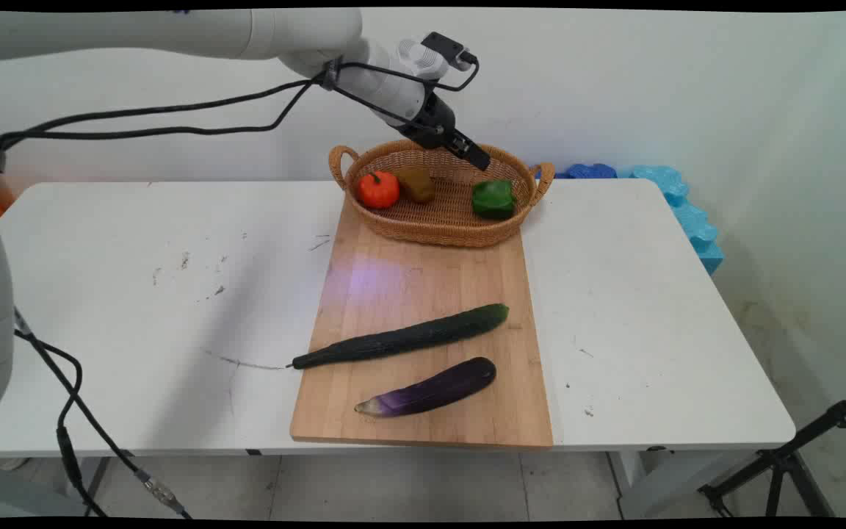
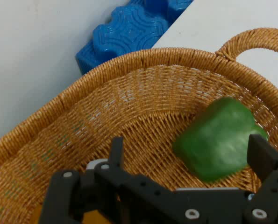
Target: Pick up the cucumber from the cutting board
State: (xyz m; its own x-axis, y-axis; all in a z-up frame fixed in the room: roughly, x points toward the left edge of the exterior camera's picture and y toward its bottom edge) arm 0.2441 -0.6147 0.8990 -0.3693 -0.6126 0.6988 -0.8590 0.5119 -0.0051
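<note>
The black two-finger claw [image 2: 190, 161] hangs over the right end of the oval woven wicker basket [image 1: 423, 224], fingers spread apart and holding nothing. Nearest it is the green bell pepper [image 2: 218, 139], lying on the basket floor near the right handle, partly between the fingers in the hand view but not seen to be touched. It looks light, smooth and glossy, probably a rigid replica, so likely slippery; its broad flanks appear the soundest hold. The basket's rising wall stands close beside it and would crowd a low approach. An orange tomato-like fruit [image 1: 378, 189] and a brown lumpy vegetable [image 1: 416, 184] occupy the left end, well apart. The basket rests on a wooden cutting board [image 1: 423, 294] on the white table [image 1: 136, 294], with a long dark green cucumber [image 1: 401, 338] and a purple eggplant [image 1: 430, 388] nearer the camera. Blue foam pieces [image 1: 687, 213] lie behind.
</note>
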